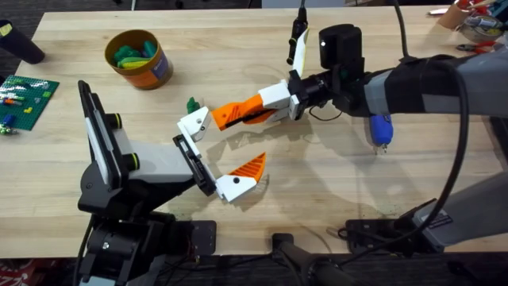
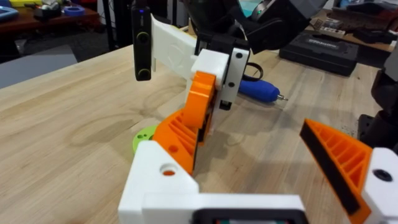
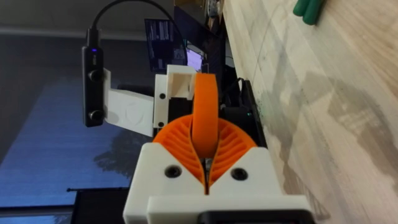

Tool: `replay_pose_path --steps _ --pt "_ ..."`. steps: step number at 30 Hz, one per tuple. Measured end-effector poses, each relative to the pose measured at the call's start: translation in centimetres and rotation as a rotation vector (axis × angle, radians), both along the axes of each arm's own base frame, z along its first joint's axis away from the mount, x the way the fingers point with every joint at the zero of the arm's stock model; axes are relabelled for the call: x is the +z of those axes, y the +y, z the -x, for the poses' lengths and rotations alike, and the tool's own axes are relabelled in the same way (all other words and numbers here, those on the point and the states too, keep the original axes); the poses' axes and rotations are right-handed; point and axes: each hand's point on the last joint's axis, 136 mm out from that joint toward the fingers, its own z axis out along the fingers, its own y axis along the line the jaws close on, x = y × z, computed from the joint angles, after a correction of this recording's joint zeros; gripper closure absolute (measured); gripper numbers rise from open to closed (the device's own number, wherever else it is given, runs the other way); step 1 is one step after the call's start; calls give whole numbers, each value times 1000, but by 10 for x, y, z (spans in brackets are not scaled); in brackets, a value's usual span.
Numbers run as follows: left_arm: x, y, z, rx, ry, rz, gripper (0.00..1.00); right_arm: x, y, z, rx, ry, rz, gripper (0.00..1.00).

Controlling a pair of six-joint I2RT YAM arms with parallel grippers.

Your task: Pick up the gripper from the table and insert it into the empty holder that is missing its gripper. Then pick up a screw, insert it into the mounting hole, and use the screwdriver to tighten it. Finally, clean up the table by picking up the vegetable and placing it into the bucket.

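My right gripper [image 1: 292, 102] [image 3: 205, 158] is shut on the gripper, a ribbed orange finger [image 1: 238, 114] [image 2: 198, 109] [image 3: 204, 112]. It hangs low over the table's middle, one end against the holder [image 1: 193, 123] [image 2: 163, 186], a white bracket on my left arm's black rail [image 1: 196, 163]. The rail's other bracket bears an orange ribbed triangle [image 1: 248, 168] [image 2: 339, 155], so my left gripper [image 1: 214, 151] stands open. The blue screwdriver [image 1: 381, 129] [image 2: 261, 91] lies to the right. The dark green vegetable [image 1: 191, 104] [image 3: 308, 7] sits just beyond the holder. The orange bucket [image 1: 151, 73] is far left. The screw is out of view.
Green and teal pieces lie in the bucket. A green studded baseplate [image 1: 25, 97] lies at the left edge and a black object [image 1: 20, 41] at the far left corner. Cables [image 1: 373, 234] run along the front edge. Tools clutter the far right corner [image 1: 476, 20].
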Motion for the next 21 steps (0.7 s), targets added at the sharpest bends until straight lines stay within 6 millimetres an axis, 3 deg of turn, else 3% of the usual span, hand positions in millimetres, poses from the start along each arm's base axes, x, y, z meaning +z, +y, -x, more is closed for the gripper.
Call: replay_pose_path --steps 21 --pt "1 0 0 0 -3 1 15 -10 -11 -7 -43 107 43 981"
